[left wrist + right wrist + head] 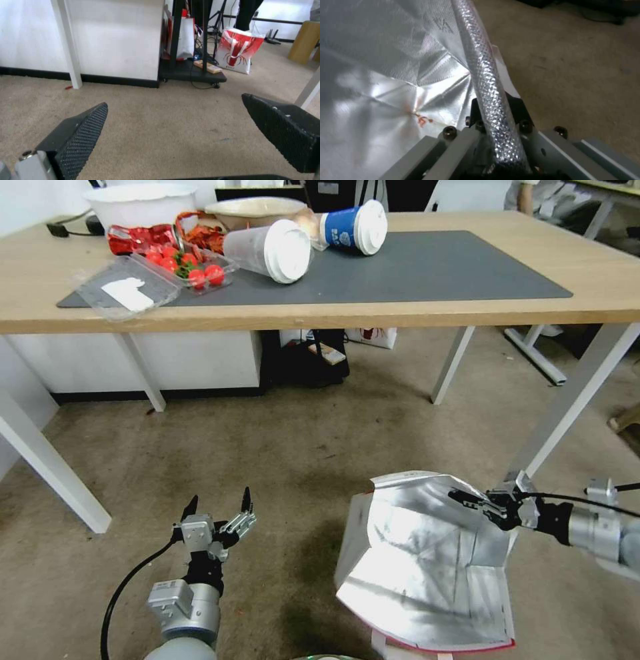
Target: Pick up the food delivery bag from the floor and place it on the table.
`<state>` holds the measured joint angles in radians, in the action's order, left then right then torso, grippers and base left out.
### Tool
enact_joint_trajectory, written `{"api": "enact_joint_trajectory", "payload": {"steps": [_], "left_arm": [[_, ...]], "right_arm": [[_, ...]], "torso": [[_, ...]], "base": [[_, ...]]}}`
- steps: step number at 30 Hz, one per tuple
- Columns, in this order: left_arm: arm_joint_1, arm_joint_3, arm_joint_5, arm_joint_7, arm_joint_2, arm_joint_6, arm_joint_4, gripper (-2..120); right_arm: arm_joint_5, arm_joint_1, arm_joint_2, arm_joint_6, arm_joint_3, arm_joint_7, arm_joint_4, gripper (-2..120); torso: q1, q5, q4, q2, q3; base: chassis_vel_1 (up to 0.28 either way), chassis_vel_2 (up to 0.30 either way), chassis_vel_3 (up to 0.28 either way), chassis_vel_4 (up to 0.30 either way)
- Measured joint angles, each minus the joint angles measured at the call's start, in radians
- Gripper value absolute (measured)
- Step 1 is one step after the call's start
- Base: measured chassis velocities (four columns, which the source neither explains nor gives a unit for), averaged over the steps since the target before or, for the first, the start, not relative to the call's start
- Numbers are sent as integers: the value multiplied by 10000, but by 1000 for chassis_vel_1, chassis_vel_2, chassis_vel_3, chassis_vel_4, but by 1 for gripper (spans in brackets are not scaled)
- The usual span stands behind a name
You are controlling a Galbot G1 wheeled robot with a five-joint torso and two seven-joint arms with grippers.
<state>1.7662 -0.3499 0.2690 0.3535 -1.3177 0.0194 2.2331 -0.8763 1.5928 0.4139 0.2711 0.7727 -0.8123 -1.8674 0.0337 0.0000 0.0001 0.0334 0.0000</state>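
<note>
The food delivery bag (427,560) is at the lower right of the head view, over the floor (287,447), its mouth open and its silver foil lining facing up. A red edge shows along its near bottom. My right gripper (459,495) reaches in from the right and is shut on the bag's far rim. In the right wrist view that foil rim (486,75) runs down between the fingers of the right gripper (496,105). My left gripper (220,500) hangs open over bare floor to the bag's left, holding nothing, and the left wrist view shows the same left gripper (175,101). The table (600,280) with its grey mat (427,267) stands ahead.
Two cups (273,250) lie on their sides on the mat's left part, beside a clear tray of tomatoes (193,267) and a white bowl (140,203). A white table leg (567,407) slants down just behind the bag. Under the table sit a black cart (190,72) and a red-and-white shopping bag (238,51).
</note>
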Motion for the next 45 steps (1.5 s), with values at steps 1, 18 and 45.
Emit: {"api": "enact_joint_trajectory", "payload": {"steps": [1,18,45], "left_arm": [[-4,0,2,6,0,-7,4,100],[-56,-62,298,-12,95,-252,139,100],[39,-186,55,141,51,-311,677,100]], "right_arm": [[-48,-124,-142,-4,30,-440,93,0],[-619,-730,-829,110,242,-2983,559,0],[-441,-635,-621,454,297,-3256,2,0]], "torso": [[0,1,-1,0,0],[0,0,-2,0,0],[0,1,-1,0,0]], "base": [[0,0,0,0],[0,0,0,0],[0,0,0,0]]}}
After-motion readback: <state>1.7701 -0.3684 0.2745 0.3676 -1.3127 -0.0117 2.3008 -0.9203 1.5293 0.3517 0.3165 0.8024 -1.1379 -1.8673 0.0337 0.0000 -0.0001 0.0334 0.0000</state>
